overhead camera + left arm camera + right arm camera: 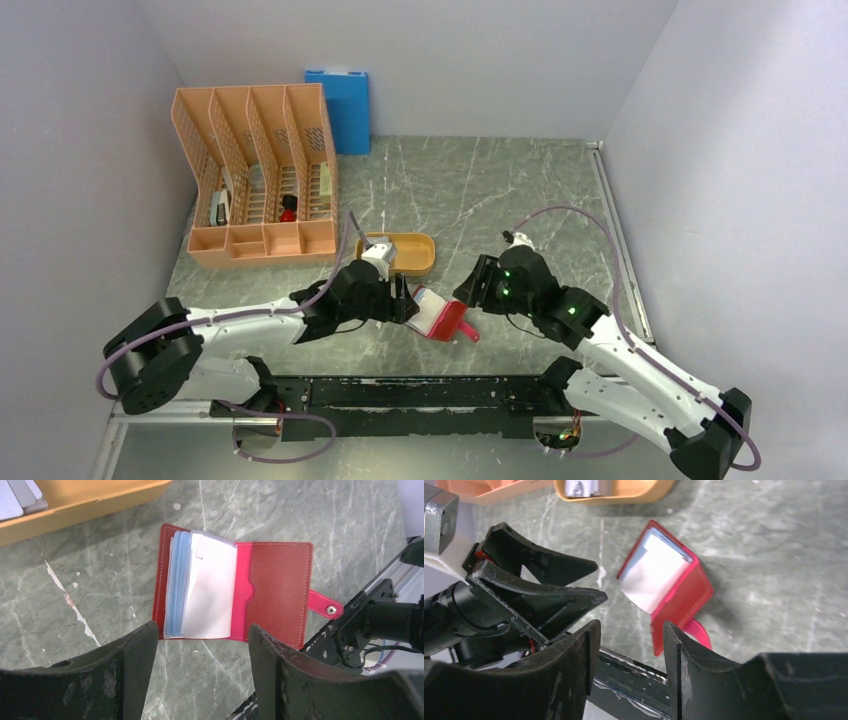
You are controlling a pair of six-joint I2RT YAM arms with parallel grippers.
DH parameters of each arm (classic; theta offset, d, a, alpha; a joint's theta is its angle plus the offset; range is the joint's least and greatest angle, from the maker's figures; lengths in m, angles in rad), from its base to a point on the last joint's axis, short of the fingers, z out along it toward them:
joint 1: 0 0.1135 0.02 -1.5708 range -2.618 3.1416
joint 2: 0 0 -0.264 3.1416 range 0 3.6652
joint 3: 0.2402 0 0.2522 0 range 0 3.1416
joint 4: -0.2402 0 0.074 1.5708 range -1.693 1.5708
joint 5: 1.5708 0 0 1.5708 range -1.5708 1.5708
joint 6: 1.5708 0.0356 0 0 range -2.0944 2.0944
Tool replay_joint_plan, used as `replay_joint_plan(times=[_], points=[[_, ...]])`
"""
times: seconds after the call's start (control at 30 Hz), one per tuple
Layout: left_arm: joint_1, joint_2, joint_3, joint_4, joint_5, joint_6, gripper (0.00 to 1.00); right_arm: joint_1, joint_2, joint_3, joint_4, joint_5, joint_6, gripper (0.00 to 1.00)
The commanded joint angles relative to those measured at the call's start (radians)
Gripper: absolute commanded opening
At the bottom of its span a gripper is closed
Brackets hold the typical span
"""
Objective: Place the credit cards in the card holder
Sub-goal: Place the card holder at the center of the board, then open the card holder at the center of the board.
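Note:
The dark red card holder (447, 318) lies open on the marble table between both arms. Its pale blue-grey pockets (176, 585) fan on the left half, with a whitish credit card (210, 590) on top and the red tab (325, 606) pointing right. More grey credit cards (20, 497) lie in the orange tray. My left gripper (200, 630) hovers open just short of the holder's near edge, holding nothing. My right gripper (631, 625) is open and empty, a little off the holder (679, 597) on its tab side.
The orange oval tray (415, 255) sits just behind the holder. An orange file rack (260, 170) stands at the back left with a blue folder (340, 105) against the wall behind it. A black rail (420, 390) runs along the near table edge.

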Motion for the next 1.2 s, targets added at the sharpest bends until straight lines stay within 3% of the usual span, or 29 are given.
replay_joint_plan(times=[0.0,0.17,0.33,0.77,1.17], points=[[0.000,-0.095,-0.010,-0.026,-0.059,-0.004,0.70,0.018,0.102,0.004,0.150,-0.064,-0.008,0.51],[0.000,-0.245,-0.075,-0.103,-0.169,-0.052,0.71,0.017,0.281,-0.098,0.376,-0.155,0.037,0.46],[0.003,-0.284,-0.092,-0.120,-0.167,-0.046,0.73,0.009,0.393,-0.207,0.454,-0.135,0.059,0.45],[0.005,-0.195,-0.084,0.047,-0.014,-0.022,0.74,-0.042,0.507,-0.345,0.573,-0.089,0.004,0.38],[0.023,-0.005,-0.006,0.076,-0.009,-0.029,0.74,-0.044,0.554,-0.365,0.586,-0.041,0.000,0.36]])
